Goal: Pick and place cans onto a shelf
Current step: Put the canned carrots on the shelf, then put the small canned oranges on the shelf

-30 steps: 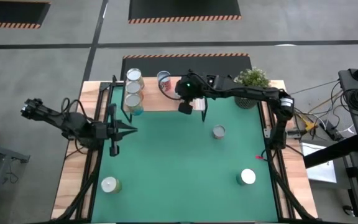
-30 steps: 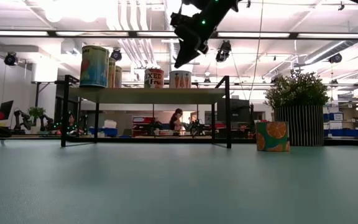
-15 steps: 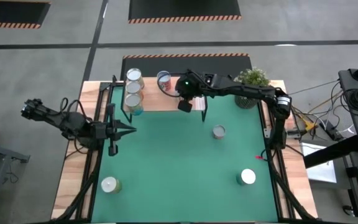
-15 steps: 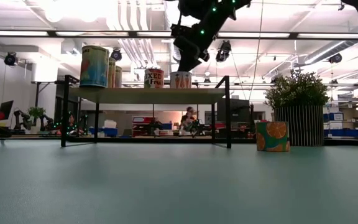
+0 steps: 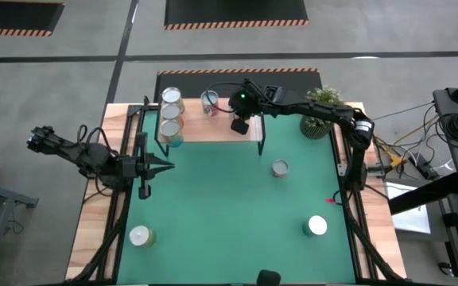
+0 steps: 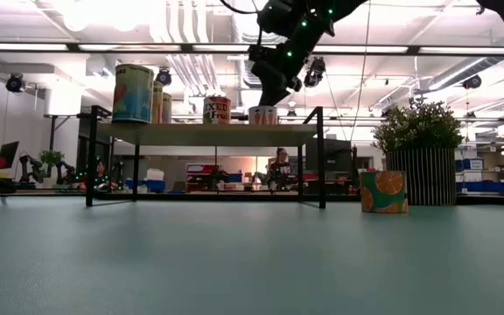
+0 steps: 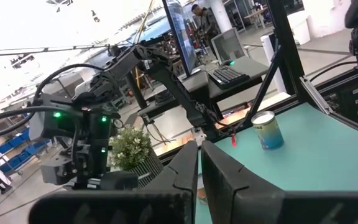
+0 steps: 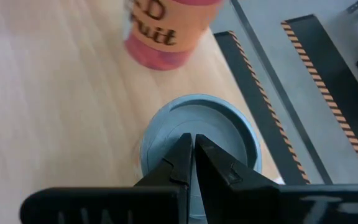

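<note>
The shelf (image 5: 213, 133) stands at the table's far edge, also seen in the low view (image 6: 199, 131). Three cans (image 5: 171, 113) stand in a row at its left end, and a "Fruit" can (image 5: 209, 101) stands near its middle (image 8: 166, 28). My right gripper (image 5: 241, 125) is shut above a grey-topped can (image 6: 264, 115) standing upright on the shelf. Three more cans stand on the green mat (image 5: 280, 168) (image 5: 316, 226) (image 5: 140, 236). My left gripper (image 5: 169, 166) waits shut and empty at the mat's left edge. My right gripper comes from above, pointing down, with its shut fingertips (image 8: 185, 146) on the middle of the can's grey round top (image 8: 225, 134). The can stands upright with its base on the shelf board. The gripper itself hides the exact spot of touch.
A potted green plant (image 5: 322, 103) stands at the far right, beside the shelf's right legs (image 6: 320, 157). The nearest mat can (image 6: 383, 192) stands in front of it. The middle of the green mat (image 5: 221, 206) is bare. People move in the room beyond the table.
My right gripper has come down a little and gone toward the table's far edge over the shelf. The grey-topped can under it has slid the same way along the board, staying upright.
</note>
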Available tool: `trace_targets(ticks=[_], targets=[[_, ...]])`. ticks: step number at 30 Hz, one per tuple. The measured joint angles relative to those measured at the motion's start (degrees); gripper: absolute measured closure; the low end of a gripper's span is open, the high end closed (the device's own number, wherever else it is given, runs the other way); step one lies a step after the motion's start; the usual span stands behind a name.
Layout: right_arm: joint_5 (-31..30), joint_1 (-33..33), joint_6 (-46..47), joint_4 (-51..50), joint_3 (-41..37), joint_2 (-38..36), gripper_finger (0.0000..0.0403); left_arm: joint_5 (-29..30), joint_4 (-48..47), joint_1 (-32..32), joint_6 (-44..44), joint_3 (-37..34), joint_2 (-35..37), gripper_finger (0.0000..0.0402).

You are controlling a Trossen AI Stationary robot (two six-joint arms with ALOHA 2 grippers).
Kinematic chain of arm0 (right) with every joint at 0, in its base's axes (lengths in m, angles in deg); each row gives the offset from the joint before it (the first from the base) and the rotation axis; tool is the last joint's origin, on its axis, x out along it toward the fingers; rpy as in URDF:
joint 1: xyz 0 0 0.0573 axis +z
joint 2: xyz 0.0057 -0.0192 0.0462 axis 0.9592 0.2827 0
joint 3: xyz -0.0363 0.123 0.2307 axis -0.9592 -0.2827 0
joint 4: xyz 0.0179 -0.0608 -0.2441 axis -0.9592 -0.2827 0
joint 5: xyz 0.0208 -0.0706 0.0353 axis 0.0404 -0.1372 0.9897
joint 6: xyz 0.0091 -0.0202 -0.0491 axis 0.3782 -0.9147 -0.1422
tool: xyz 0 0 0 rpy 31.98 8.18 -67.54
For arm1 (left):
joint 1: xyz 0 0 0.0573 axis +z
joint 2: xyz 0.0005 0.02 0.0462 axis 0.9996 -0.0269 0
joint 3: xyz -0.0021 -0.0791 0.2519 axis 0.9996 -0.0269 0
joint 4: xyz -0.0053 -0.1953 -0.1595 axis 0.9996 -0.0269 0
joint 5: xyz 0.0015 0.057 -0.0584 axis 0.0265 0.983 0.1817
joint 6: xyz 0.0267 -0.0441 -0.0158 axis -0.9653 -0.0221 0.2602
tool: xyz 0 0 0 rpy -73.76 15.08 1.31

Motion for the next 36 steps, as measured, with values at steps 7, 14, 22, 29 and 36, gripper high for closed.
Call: trace_targets(ticks=[7, 14, 22, 29, 36], targets=[[-0.02, -1.34, -0.79, 1.14, -0.05, -0.04, 0.039, 0.0, 0.01, 0.0, 0.0, 0.0, 0.0, 0.0398], [0.14, -0.76, -0.81, 0.77, 1.7, -1.5, 0.039, 0.0, 0.01, -0.01, 0.0, 0.02, 0.0, 0.0398], [0.15, 1.69, -0.09, -4.5, 5.76, -4.49, 0.039, 0.0, 0.05, -0.01, 0.0, 0.02, -0.07, 0.0398], [0.7, 8.16, 2.28, -14.27, 6.74, -8.84, 0.039, -0.02, 0.05, -0.02, 0.5, 0.02, -0.11, 0.0398], [2.81, 13.95, 8.47, -12.03, -6.29, -18.27, 0.039, -0.02, 0.03, -0.02, 1.55, 0.02, -0.17, 0.0398]])
